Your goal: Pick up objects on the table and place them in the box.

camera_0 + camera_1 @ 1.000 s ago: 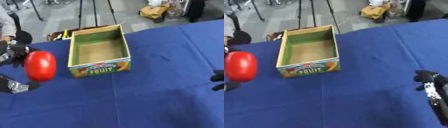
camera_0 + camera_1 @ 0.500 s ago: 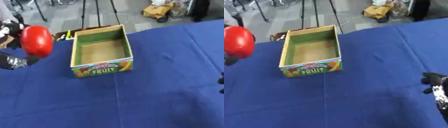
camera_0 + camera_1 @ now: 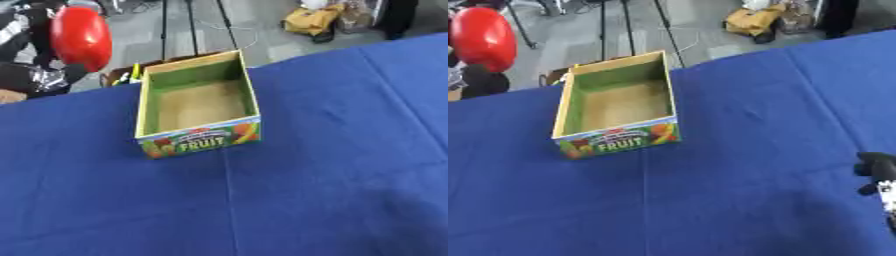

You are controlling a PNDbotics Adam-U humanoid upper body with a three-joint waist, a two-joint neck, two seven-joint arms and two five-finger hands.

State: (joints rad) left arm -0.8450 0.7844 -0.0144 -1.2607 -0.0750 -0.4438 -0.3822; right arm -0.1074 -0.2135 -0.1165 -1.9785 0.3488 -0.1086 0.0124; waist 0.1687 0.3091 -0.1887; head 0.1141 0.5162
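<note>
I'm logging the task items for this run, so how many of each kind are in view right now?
Red object, held up by the left hand: 1
Fruit box, nothing in it: 1
Total: 2

The left hand point(image 3: 39, 75) holds a red rounded object point(image 3: 80, 36) up at the upper left — above the table's far edge and left of the box point(image 3: 199, 105). The box stands open on the blue table point(image 3: 332, 165) — green inner walls, brown floor, "FRUIT" on its near face.
</note>
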